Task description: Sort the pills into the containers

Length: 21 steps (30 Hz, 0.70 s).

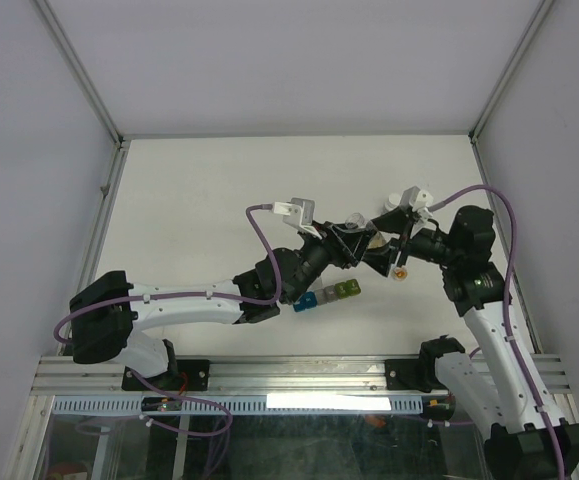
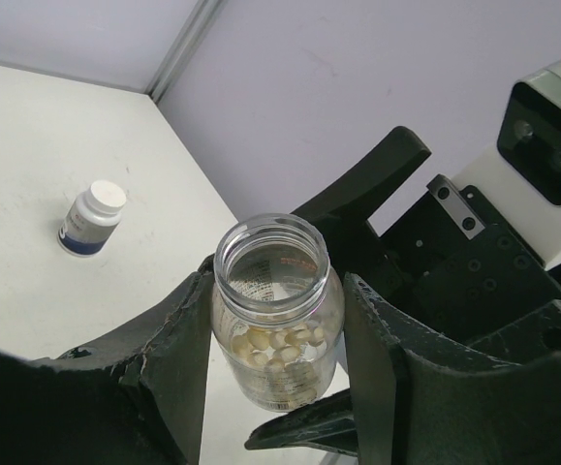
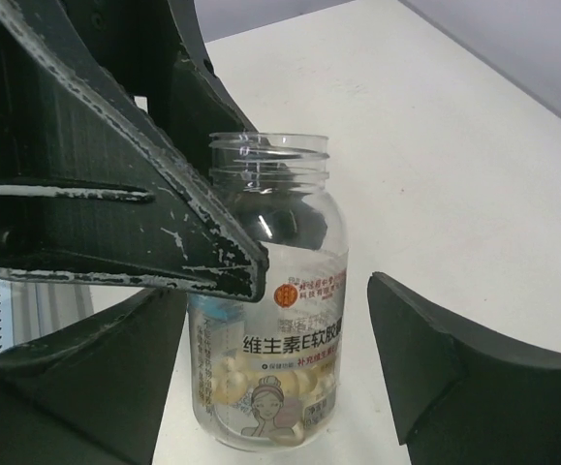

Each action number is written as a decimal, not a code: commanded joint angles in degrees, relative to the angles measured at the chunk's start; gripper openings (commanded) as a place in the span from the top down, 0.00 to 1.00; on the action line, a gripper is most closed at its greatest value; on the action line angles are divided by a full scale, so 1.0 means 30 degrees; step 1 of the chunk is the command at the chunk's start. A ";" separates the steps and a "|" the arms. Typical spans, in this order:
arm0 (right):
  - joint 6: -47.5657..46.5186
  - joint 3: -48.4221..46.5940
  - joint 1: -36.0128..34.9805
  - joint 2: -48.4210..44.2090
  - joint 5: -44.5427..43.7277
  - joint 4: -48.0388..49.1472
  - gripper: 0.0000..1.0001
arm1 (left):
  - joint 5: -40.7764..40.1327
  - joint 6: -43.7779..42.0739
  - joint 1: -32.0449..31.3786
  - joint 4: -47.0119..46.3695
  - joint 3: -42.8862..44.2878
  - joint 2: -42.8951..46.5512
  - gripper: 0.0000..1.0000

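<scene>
Although the jar [image 2: 272,262] has its lid off, sorting does not appear to have begun: all visible pills [image 2: 278,351], pale and oval, lie in the bottom of the jar, and none shows on the counter [image 1: 219,200]. The containers [image 1: 327,295] sit near the front edge, about midway along it, just in front of the jar; whether any compartment is filled cannot be told. The left pincer [image 2: 276,320] is closed on the jar's sides. The right pincer [image 3: 280,368] stands spread around it, one finger plainly apart from the glass. Every compartment is probably yet to be filled. The jar label reads 维生素E软胶 beneath a round red seal and above a drawn woman's face; finer print is illegible. A small white bottle [image 2: 91,218] toward the back right corner carries a dark, unreadable label.
</scene>
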<state>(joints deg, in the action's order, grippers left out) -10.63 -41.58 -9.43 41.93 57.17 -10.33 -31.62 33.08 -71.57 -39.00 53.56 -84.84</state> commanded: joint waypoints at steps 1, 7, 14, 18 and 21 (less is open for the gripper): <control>-0.0338 -0.1120 -0.0384 0.0228 -0.0528 0.0195 0.25 | 0.0179 0.0365 -0.0067 -0.1090 0.0893 0.0218 0.91; -0.0483 -0.1238 -0.0401 0.0071 0.0195 0.0203 0.51 | 0.0351 0.0503 -0.0076 -0.0797 0.0976 0.0177 0.89; -0.0765 -0.1366 0.0219 -0.0122 0.1480 -0.0395 0.76 | 0.1578 -0.0048 -0.0058 -0.0988 0.0148 0.1139 0.20; -0.0176 -0.1386 0.1384 0.0071 0.2011 -0.0102 0.83 | 0.2538 -0.1382 -0.0051 -0.1124 -0.1139 0.3251 0.01; 0.1828 -0.1569 0.2417 0.0265 0.2618 0.1705 0.84 | 0.3965 -0.3320 -0.0070 -0.0877 -0.2467 0.4889 0.01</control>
<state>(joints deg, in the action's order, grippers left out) -11.22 -42.87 -5.39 42.52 61.21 -12.34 -26.28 30.55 -71.59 -38.94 49.56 -78.28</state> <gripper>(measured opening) 0.548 0.989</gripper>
